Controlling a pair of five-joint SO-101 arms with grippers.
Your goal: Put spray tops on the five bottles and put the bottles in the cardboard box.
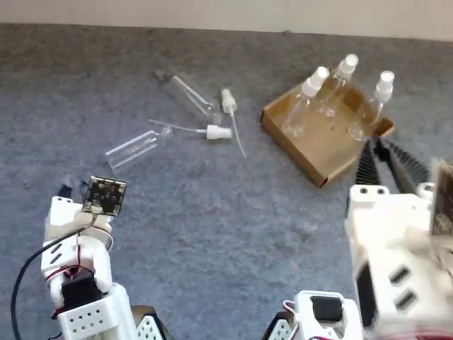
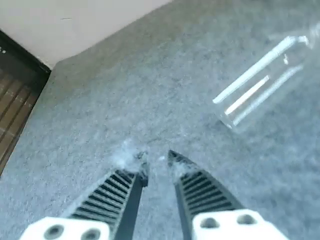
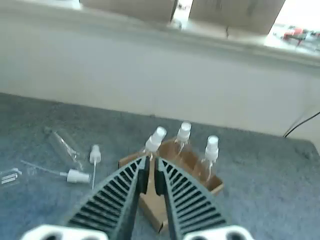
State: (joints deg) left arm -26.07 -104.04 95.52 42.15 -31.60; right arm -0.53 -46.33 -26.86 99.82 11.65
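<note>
The cardboard box (image 1: 322,152) lies at the right on grey carpet. Three clear bottles with white spray tops stand in it (image 1: 304,103) (image 1: 338,81) (image 1: 375,106). Two bare bottles lie on the carpet, one at the left (image 1: 131,149) and one farther back (image 1: 191,95). Two loose spray tops (image 1: 212,132) (image 1: 228,103) lie to the right of them. My right gripper (image 1: 373,146) is shut and empty, raised at the box's near right side. My left gripper (image 2: 157,162) is narrowly open and empty, low over the carpet, short of the left bare bottle (image 2: 260,85).
The carpet ends at a pale wall (image 2: 75,25) behind the left side, with wooden flooring (image 2: 12,110) beyond its corner. A wide stretch of bare carpet (image 1: 233,212) lies between the two arms and in front of the box.
</note>
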